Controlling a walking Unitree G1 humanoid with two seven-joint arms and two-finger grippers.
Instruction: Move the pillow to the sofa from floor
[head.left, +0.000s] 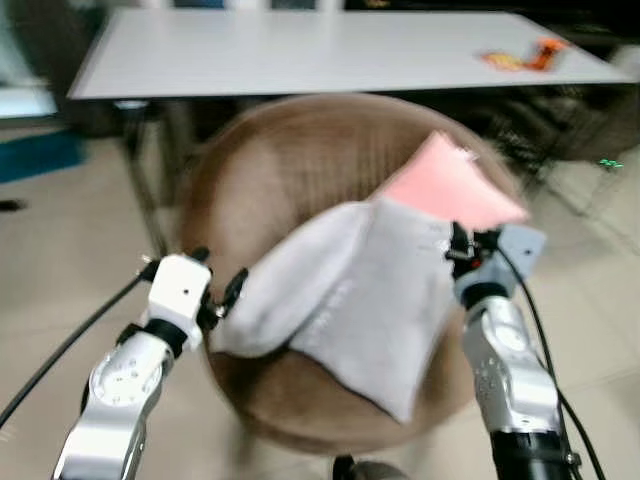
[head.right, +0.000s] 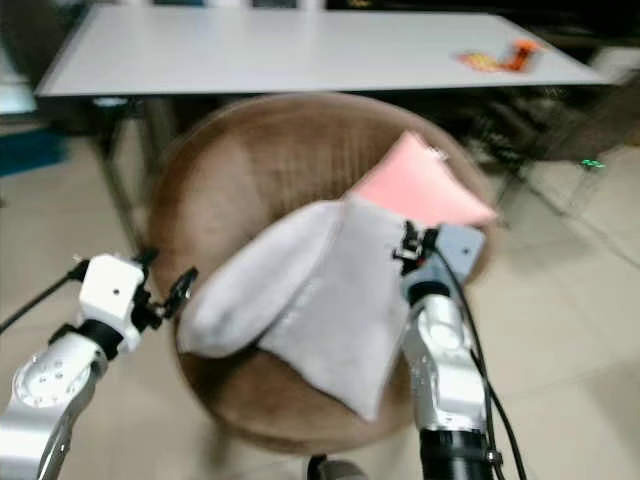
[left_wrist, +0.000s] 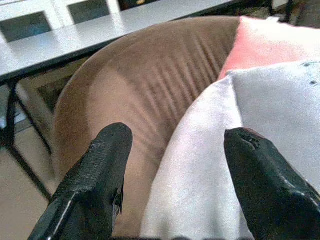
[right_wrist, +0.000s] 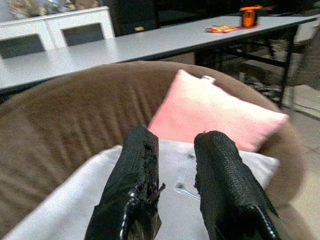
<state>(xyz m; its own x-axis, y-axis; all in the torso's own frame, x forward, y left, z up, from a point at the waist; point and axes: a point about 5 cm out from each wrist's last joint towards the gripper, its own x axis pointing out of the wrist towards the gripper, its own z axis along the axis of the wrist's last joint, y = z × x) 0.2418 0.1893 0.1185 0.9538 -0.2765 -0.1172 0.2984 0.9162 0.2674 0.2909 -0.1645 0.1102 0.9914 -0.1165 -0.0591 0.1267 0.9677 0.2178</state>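
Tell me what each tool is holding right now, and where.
Nothing is clearly held. The left tool is open around the grey rectangular fabric pillow's edge; the right tool sits over it, grip unclear.

You had both silver arms raised forward, bent at the elbow. Your left claw (left_wrist: 172, 165) had its two black fingers (left_wrist: 97, 175) spread wide apart. Your right claw (right_wrist: 175, 170) reached ahead at the same height, its fingers (right_wrist: 135, 180) drawn close together with only a narrow gap between them.
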